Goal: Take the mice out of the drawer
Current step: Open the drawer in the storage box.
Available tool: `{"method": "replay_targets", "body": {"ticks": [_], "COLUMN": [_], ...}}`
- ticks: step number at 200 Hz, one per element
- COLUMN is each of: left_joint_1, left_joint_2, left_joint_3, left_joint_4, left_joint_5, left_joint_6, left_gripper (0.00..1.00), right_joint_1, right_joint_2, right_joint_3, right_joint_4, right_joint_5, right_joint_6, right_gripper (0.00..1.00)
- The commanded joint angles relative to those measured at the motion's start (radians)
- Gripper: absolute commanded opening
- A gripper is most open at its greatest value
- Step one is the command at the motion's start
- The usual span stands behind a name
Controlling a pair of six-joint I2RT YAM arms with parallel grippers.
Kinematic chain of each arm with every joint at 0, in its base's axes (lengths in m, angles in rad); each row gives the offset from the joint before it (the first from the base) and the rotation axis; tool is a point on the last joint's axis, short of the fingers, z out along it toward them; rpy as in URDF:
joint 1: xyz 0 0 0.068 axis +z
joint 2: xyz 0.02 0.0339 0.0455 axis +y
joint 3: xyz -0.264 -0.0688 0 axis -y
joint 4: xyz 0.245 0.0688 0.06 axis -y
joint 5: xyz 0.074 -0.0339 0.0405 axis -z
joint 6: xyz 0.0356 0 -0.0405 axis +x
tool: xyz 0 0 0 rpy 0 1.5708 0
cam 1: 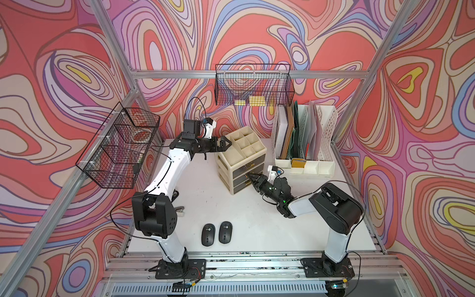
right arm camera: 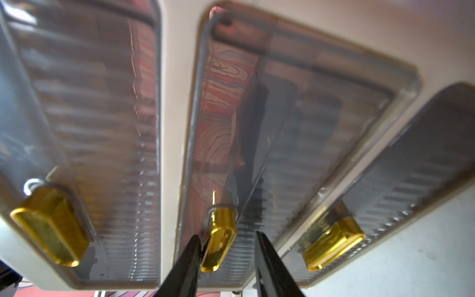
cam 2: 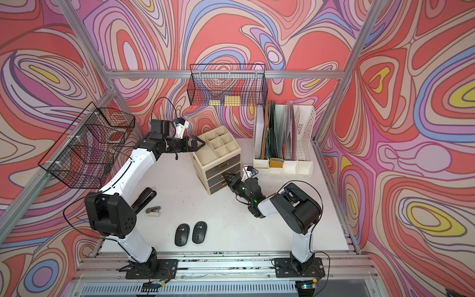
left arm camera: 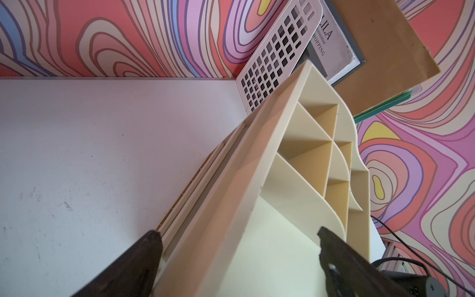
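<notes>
Mice (cam 1: 208, 234) frontmost; right fingers (right arm camera: 185, 267) apart round drawer handle (right arm camera: 219, 239); left fingers (left arm camera: 140, 259) spread astride organizer (left arm camera: 257, 180).

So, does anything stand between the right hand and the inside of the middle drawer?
Yes: the shut middle drawer front itself. The right hand straddles its gold handle, jaws apart. What lies inside does not show.

Swirl-patterned walls (cam 1: 257, 38) enclose a white table (cam 1: 231, 205) framed by aluminium rails (cam 1: 180, 74).
</notes>
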State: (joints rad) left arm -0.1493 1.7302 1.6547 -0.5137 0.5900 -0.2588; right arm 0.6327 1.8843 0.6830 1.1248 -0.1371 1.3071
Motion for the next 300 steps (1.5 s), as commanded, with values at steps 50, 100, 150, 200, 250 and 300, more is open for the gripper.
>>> {"method": "replay_targets", "body": {"ticks": [50,100,150,200,250,300], "left_joint_1": [0.004,0.003,0.002,0.003,0.003,0.004], "left_joint_2": [-0.006,-0.006,-0.003,-0.001,-0.003,-0.008], "left_joint_3": [0.020,0.021,0.022,0.024,0.025,0.027], "left_joint_4": [-0.017,-0.020,-0.035,-0.046,-0.051,-0.055], "left_joint_5": [0.022,0.017,-0.021,-0.056,-0.065,-0.078], "left_joint_6": [0.010,0.013,0.019,0.019,0.024,0.029], "left_gripper": [1.00,0.99,0.99,0.96,0.96,0.97], "right_joint_1": [0.005,0.004,-0.006,-0.006,-0.006,-0.006], "right_joint_2": [0.046,0.043,0.015,-0.013,-0.081,-0.153], "right_joint_3": [0.007,0.010,-0.029,-0.100,-0.163,-0.231], "right_joint_4": [0.071,0.067,0.081,0.138,0.130,0.102], "right_joint_5": [0.035,0.045,0.048,0.044,0.041,0.059], "right_joint_6": [0.020,0.009,0.015,0.061,0.079,0.103], "right_gripper": [0.31,0.21,0.13,0.13,0.13,0.12]}}
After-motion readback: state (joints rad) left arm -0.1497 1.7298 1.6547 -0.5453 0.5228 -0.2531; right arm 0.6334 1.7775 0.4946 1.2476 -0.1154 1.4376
